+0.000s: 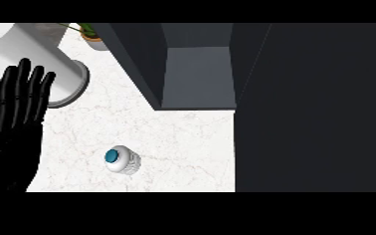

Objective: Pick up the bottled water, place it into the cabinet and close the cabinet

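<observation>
The water bottle [121,160] stands upright on the white marble counter [183,134], seen from above as a clear ribbed body with a blue cap. The dark cabinet [197,74] sits at the back with its inside showing; its open door [305,109] fills the right side of the view. My left hand [21,114] rests open at the left edge, fingers up, well left of the bottle. My right hand does not show.
A white rounded appliance [51,59] stands at the back left, with a small potted plant [92,34] behind it. Bare counter lies between the bottle and the cabinet's front.
</observation>
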`<move>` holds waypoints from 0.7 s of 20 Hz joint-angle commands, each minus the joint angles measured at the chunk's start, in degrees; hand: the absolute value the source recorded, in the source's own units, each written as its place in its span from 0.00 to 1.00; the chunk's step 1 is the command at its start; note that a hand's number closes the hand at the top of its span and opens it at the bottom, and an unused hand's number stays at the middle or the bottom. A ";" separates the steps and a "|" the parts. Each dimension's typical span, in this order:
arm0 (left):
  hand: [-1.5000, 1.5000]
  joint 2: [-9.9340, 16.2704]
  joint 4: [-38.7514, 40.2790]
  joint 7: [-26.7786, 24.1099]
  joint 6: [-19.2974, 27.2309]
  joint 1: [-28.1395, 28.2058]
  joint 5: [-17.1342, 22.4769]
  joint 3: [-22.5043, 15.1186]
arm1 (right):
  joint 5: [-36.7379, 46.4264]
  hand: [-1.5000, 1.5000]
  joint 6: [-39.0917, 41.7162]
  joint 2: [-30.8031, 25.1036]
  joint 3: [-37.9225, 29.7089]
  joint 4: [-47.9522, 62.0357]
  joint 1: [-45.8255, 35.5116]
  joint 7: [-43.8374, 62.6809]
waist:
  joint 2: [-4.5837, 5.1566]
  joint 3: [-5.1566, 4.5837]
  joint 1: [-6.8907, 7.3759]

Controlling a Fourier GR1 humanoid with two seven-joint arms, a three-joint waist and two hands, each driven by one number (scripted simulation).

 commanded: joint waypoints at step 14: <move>0.00 -5.66 -21.78 15.20 14.36 22.93 -7.98 -38.59 | -17.28 0.00 8.10 -3.46 -0.32 -17.78 17.65 11.55 | -0.59 -2.66 -0.22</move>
